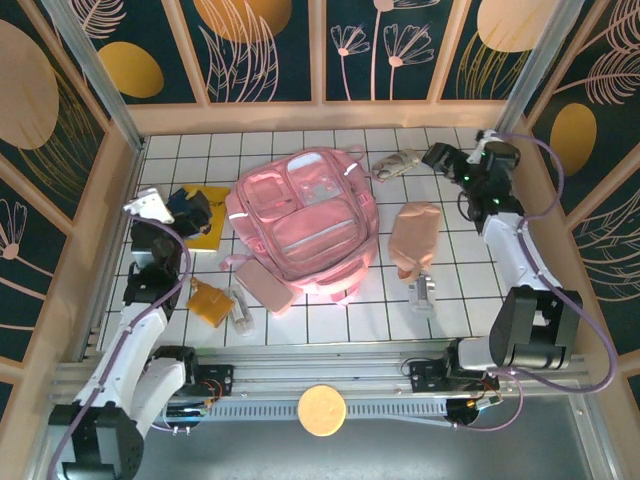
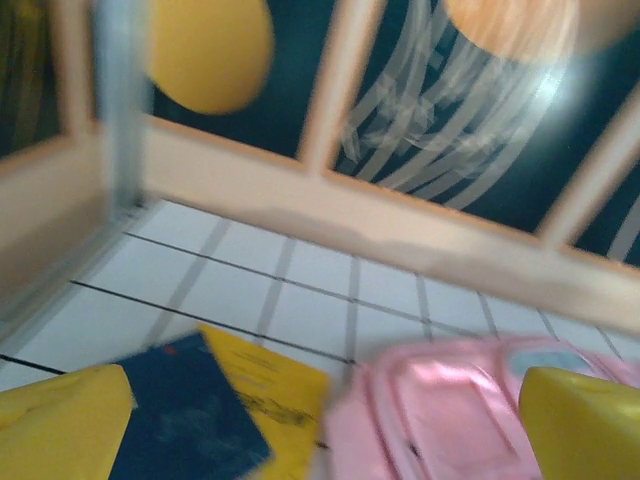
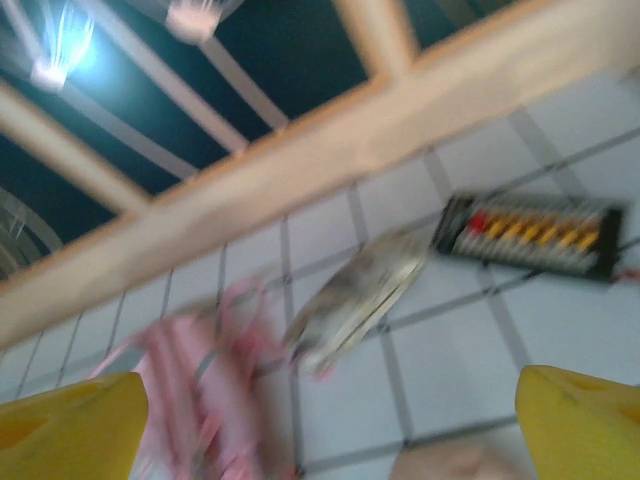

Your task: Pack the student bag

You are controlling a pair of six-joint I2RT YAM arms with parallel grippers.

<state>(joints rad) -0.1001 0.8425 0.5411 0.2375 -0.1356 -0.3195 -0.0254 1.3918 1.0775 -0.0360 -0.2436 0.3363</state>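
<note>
Large soft pink backpack (image 1: 305,220) flat at table (image 1: 330,322) centre, front up (zip access, likely); left gripper (image 1: 190,212), right gripper (image 1: 440,156) spread empty, flanking it.

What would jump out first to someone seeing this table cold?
The big pink student bag lies flat mid-table with its front pockets up, the largest thing there. Just right of it lies a beige soft pouch, and at its near left corner a small flat pink pencil case.
</note>
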